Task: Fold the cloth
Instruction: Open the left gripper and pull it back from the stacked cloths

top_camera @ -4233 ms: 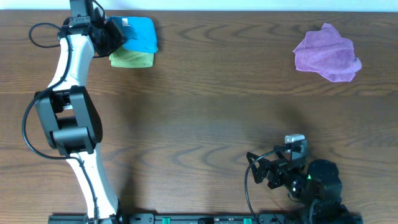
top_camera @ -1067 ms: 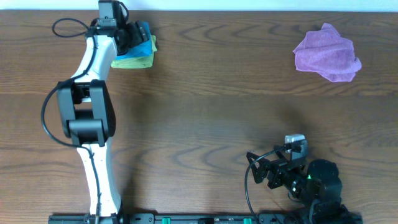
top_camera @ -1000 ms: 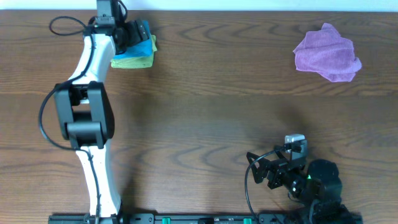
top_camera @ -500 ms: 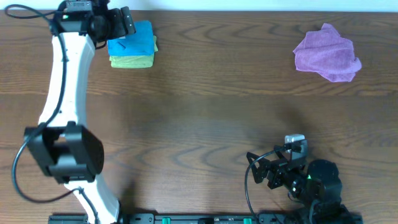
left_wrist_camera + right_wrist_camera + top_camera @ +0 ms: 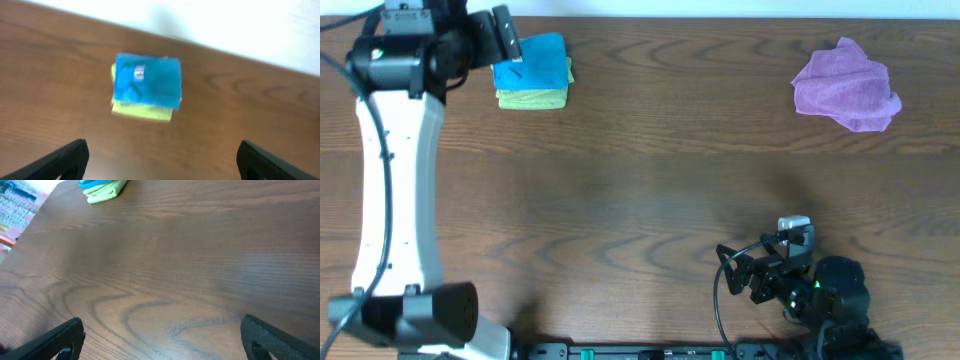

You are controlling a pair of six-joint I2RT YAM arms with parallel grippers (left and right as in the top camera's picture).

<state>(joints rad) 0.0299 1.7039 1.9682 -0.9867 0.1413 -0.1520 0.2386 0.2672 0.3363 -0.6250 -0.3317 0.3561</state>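
Note:
A purple cloth (image 5: 847,85) lies crumpled at the table's far right, touched by neither arm. At the far left a folded blue cloth (image 5: 531,62) rests on a folded yellow-green cloth (image 5: 532,97). My left gripper (image 5: 500,38) hovers just left of that stack, open and empty. In the left wrist view the blue cloth (image 5: 146,82) and the yellow-green cloth (image 5: 142,111) lie ahead of the left gripper (image 5: 162,165), apart from its fingers (image 5: 65,160). My right gripper (image 5: 738,270) rests near the front right edge, open and empty, the right gripper (image 5: 162,345) over bare wood.
The wooden table (image 5: 640,180) is edged at the back by a white strip (image 5: 240,25). The folded right arm base (image 5: 825,295) and its cables sit at the front right. The right wrist view catches the folded stack (image 5: 102,189) far off.
My left arm has swung left and drawn back from the folded stack, leaving the blue cloth uncovered on top. The right arm and purple cloth have not moved.

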